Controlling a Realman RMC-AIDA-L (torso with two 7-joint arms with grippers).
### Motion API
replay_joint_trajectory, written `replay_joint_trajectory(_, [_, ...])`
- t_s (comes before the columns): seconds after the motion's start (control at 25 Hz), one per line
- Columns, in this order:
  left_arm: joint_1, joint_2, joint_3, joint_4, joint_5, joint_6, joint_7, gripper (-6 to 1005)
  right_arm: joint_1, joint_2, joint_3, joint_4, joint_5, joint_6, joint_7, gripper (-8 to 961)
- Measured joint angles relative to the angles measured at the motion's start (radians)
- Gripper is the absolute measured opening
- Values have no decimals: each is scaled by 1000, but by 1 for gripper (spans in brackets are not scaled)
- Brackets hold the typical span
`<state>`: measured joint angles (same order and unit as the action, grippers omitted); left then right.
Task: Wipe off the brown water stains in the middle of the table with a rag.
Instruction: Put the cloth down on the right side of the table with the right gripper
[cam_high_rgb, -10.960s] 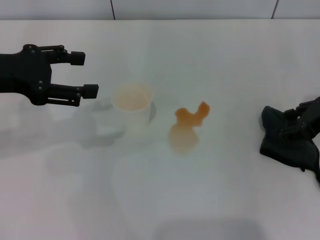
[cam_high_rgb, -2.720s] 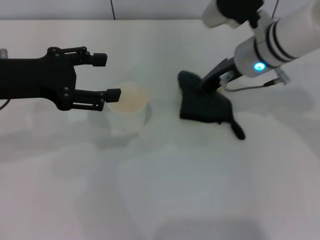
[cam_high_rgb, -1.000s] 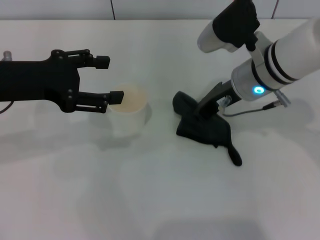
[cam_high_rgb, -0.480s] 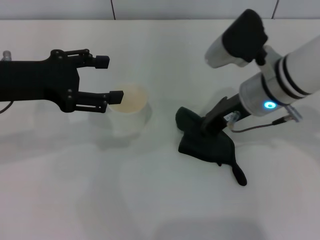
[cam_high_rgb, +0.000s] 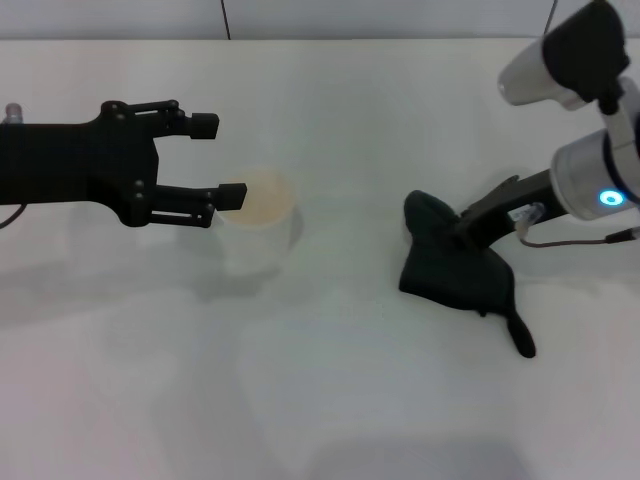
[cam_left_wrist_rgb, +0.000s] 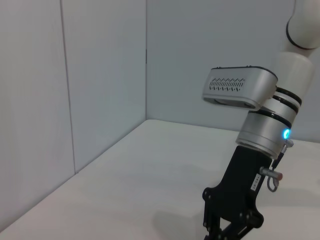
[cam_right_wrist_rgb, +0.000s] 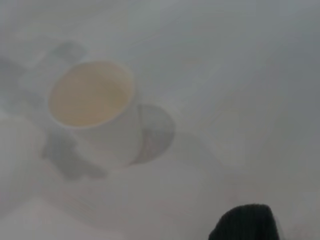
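Under the right gripper (cam_high_rgb: 462, 232): the rag (cam_high_rgb: 455, 268), pinched and pressed on the table (cam_high_rgb: 330, 380), tail trailing away.
Left gripper (cam_high_rgb: 222, 158): fingers spread, hovering well apart.
Beside its lower finger: paper cup (cam_high_rgb: 258, 222), touching or nearly so.

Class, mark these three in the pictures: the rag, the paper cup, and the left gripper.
rag (cam_high_rgb: 455, 270), head view, on the middle of the black cloth.
paper cup (cam_high_rgb: 262, 232), head view, on its white side wall.
left gripper (cam_high_rgb: 218, 157), head view, midway between its two open fingertips.
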<state>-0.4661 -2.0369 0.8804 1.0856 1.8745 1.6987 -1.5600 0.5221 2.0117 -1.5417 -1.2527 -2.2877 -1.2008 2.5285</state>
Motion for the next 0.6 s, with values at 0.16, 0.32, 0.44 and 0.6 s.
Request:
replay_joint_trajectory(0.16, [4,1,0,-1,0,1,0,875,-10,-2,17,-4,-1,-8,0,72])
replay_joint_trajectory(0.32, [7,1,0,-1,0,2,0,875,-16,-5,34,-6,-5,-21,-3,76])
replay_joint_trajectory(0.44, [7,1,0,-1,0,3,0,875,-36,-5,68,-13,-13,-43,-13,79])
replay_joint_trajectory(0.6, [7,1,0,-1,1,3,0,875,-71,-5,127,-28,-9,-69,-38,82])
